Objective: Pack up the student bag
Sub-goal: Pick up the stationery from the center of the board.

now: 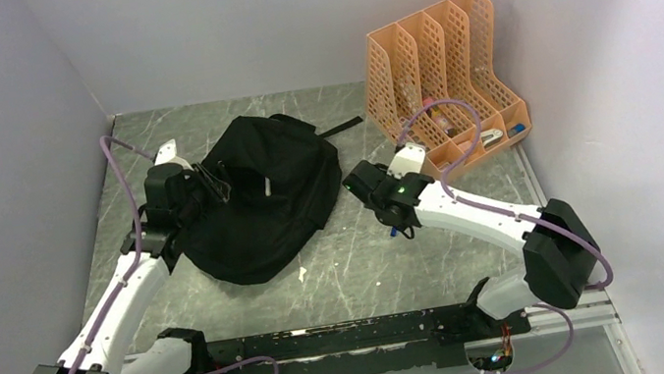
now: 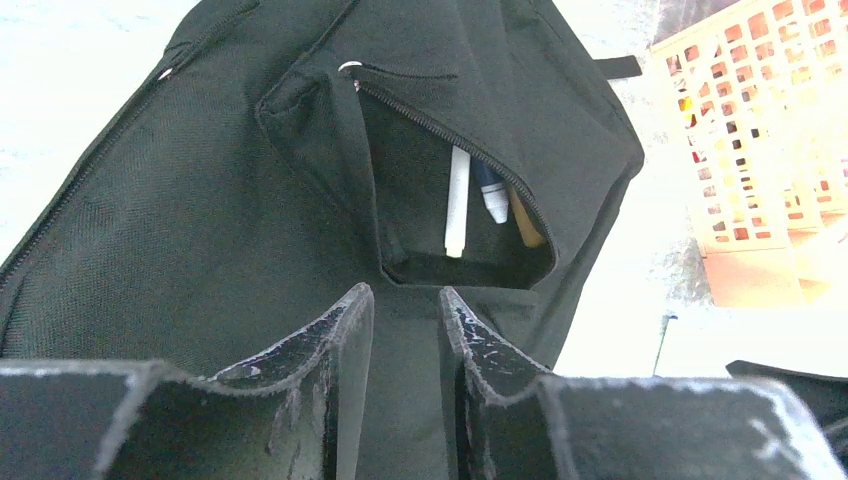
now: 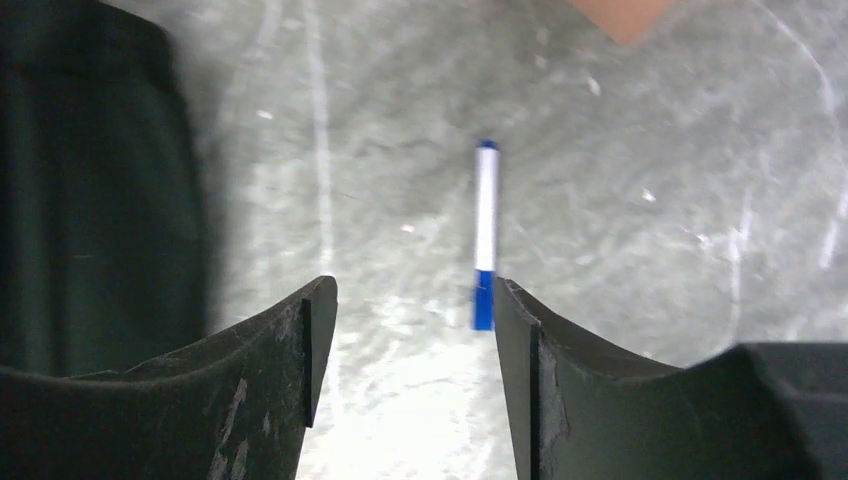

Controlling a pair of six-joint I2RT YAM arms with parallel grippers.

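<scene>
1. Your right gripper (image 3: pixel 415 300) hangs open at the bottom of the right wrist view, jaws spread wide over the table (image 3: pixel 650 300). A blue-and-white pen (image 3: pixel 485 235) lies flat at mid-frame, its blue end just inside the right-hand finger. Judge it light, hard and smooth, so it is apt to roll or skid on that polished top. Centre the jaws on it and close across the middle of the barrel.
2. Your left gripper (image 2: pixel 405 325) sits at the bottom of the left wrist view with its jaws nearly together and black cloth showing in the narrow gap. You cannot tell from here whether any cloth is pinched.
3. The bag (image 1: pixel 260 198) lies slumped at centre-left of the top view, its left edge against the left gripper. It looks soft and floppy, so expect it to sag, fold and slide, not hold a shape. Grip a seam or the zip edge, not a loose panel.
4. Its front pocket (image 2: pixel 410 190) gapes at the middle of the left wrist view. Inside are a white pen (image 2: pixel 457 200), a white-tipped blue marker (image 2: pixel 491 198) and a brownish pencil (image 2: pixel 527 225). The mouth is narrow and limp and would likely droop shut if its lip went slack.
5. Farthest off, an orange file rack (image 1: pixel 440 72) stands at the upper right of the top view, apart from the bag.
</scene>
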